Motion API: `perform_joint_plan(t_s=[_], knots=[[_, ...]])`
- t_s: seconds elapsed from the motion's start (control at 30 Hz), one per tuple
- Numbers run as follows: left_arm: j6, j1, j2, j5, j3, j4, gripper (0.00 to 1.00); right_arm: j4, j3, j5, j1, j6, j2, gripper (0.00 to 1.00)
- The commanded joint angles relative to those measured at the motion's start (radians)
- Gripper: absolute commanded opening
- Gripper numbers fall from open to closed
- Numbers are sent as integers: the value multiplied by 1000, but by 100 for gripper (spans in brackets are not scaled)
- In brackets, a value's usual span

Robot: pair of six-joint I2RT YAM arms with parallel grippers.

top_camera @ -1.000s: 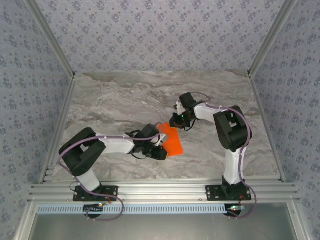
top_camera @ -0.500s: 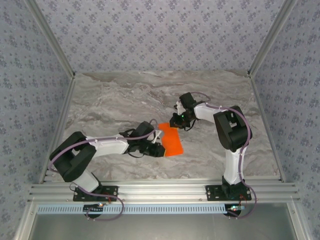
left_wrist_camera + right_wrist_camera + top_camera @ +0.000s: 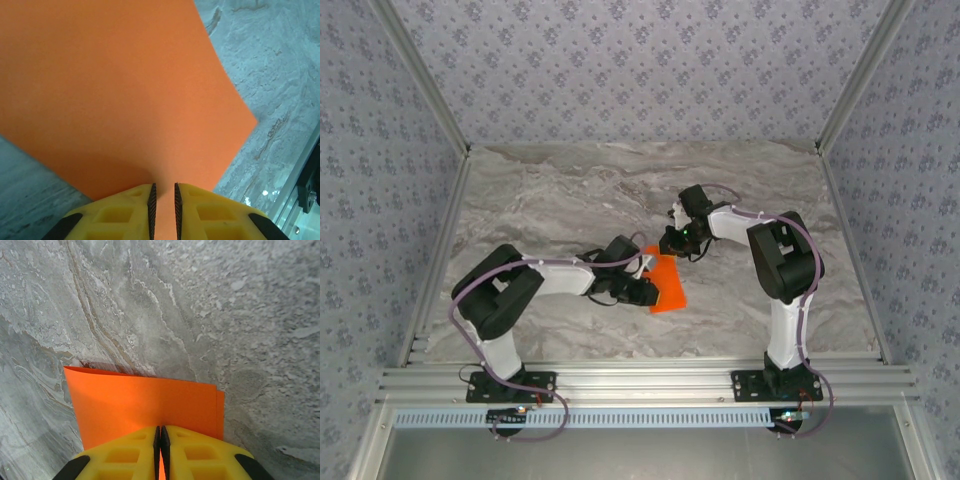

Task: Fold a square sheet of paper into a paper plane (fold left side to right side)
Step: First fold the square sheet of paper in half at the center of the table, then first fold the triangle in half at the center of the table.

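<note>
Right wrist, folded matte orange sheet (image 3: 145, 405), right jaws pressing down on it, left jaws sliding over it

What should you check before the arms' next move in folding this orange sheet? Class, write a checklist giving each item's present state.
1. Left claw slides over the square sheet of paper: ok, jaws nearly closed.
2. Right claw holds down the far end: ok, jaws shut, pressing on it.
3. Layer edges aligned: not ok, one layer overhangs the other in the right wrist view.
4. Crease pressed sharp: cannot tell.
5. Sheet well inside the table: ok.
</note>
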Motion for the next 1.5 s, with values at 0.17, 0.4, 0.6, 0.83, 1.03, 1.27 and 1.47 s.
perform_joint_plan(t_s=[0.17, 0.4, 0.6, 0.83, 1.03, 1.27, 1.47], knots=[[68, -68, -5, 43, -6, -123, 19, -73, -3, 90, -10, -27, 46, 16], [39, -97, -67, 40, -97, -125, 19, -67, -8, 89, -8, -23, 45, 16], [9, -90, -151, 40, -145, -84, 19, -34, -19, 55, -9, -4, 38, 16], [-11, 12, -252, 53, -115, -61, 26, 34, -106, 60, -34, 36, -45, 17], [-75, 120, -214, 13, -62, -9, 28, 111, -127, 14, -28, 31, -185, 22], [-100, 144, -23, -41, 114, 37, 28, 0, -196, 153, -47, -36, -402, 45], [-84, 149, 104, -131, 258, -46, 27, -40, -365, 159, -71, -45, -570, 59]])
